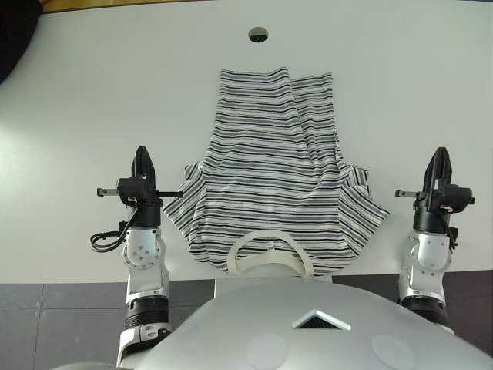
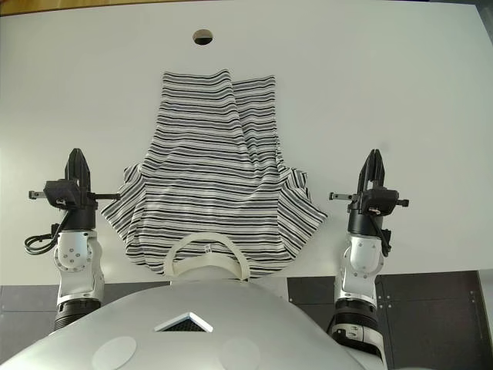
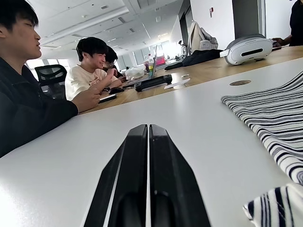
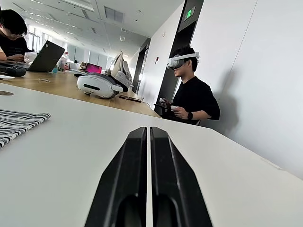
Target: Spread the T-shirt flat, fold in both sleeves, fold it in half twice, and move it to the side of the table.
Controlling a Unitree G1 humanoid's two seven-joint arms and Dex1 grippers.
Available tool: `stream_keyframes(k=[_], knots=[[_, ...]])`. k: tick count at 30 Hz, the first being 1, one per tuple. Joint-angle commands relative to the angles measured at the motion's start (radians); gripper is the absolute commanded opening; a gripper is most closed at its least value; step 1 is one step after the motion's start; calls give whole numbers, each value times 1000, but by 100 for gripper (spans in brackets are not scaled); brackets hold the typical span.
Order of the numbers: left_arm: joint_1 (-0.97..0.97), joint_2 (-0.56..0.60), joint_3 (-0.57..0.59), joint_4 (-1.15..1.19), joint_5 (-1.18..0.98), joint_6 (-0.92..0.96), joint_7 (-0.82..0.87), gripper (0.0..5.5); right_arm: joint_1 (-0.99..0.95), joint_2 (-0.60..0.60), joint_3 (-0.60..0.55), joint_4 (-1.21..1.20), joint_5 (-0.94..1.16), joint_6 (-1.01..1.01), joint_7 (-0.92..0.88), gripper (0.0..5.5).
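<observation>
A black-and-white striped T-shirt [image 1: 269,177] lies on the white table [image 1: 115,100], collar toward me at the near edge and hem toward the far side, with a lengthwise wrinkle fold down its right part. Both sleeves are spread out to the sides. My left gripper [image 1: 141,156] is shut and stands just off the shirt's left sleeve [image 1: 185,202], not touching it. My right gripper [image 1: 440,158] is shut too, a little farther out beyond the right sleeve [image 1: 368,206]. In the left wrist view the striped cloth [image 3: 272,118] lies beside the shut fingers [image 3: 137,156].
A round cable hole [image 1: 258,34] sits in the table beyond the shirt's hem. Bare tabletop stretches to both sides of the shirt. A wooden desk [image 3: 203,71] with a white headset [image 3: 248,48] stands behind, and people sit around it.
</observation>
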State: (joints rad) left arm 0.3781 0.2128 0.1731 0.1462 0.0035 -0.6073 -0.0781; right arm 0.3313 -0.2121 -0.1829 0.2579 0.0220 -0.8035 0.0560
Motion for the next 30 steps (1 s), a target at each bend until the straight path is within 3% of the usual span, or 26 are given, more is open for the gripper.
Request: stream_keyframes(k=[1, 6, 16, 18, 22, 26, 30], knots=[[-16, 14, 12, 7, 2, 21, -2, 11, -28, 4, 2, 15, -12, 16, 0, 13], [-42, 31, 6, 30, -44, 48, -52, 11, -8, 21, 1, -1, -46, 10, -27, 13], [-19, 129, 9, -6, -198, 137, -270, 170, -9, 45, 14, -10, -76, 18, -61, 10], [29, 216, 21, -107, -323, 291, -397, 206, 11, 59, 10, -28, -83, 19, -78, 10], [161, 391, 21, -259, -640, 677, -721, 210, 38, 79, 8, -54, -91, 26, -101, 10], [155, 433, 65, -222, -653, 761, -789, 210, 61, 87, 4, -75, -94, 30, -112, 10], [192, 459, 26, -207, -589, 784, -858, 210, 84, 93, -7, -95, -89, 36, -117, 10]])
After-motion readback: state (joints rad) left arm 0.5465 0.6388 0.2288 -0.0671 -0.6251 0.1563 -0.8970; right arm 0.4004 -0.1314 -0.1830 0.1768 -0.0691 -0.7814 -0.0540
